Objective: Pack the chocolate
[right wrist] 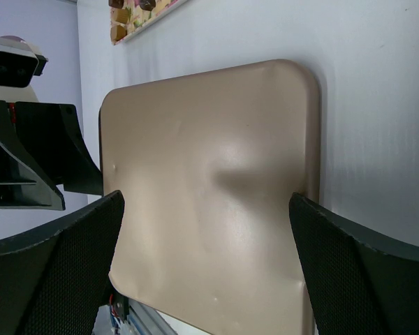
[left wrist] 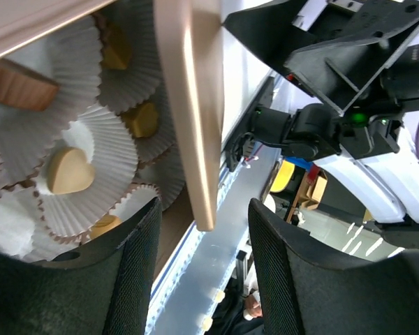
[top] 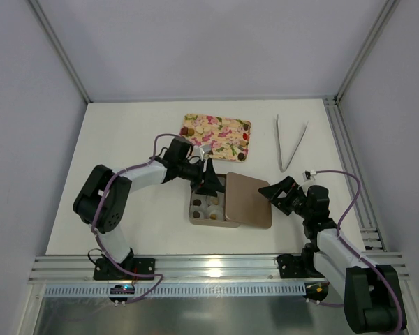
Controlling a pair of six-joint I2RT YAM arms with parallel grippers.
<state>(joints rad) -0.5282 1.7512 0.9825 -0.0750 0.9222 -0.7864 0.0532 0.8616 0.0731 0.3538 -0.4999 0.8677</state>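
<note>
Several chocolates sit in white paper cups inside a tan box; a golden heart-shaped chocolate shows closest in the left wrist view. A tan lid covers the box's right part. Its edge stands between the fingers of my left gripper, which is open with gaps on both sides. My left gripper hangs over the box's far side. My right gripper is wide open at the lid's right edge, and the lid fills the space between its fingers.
A pink-and-cream floral tray lies beyond the box with a few chocolates on it. Metal tongs rest at the back right. An aluminium rail runs along the near table edge.
</note>
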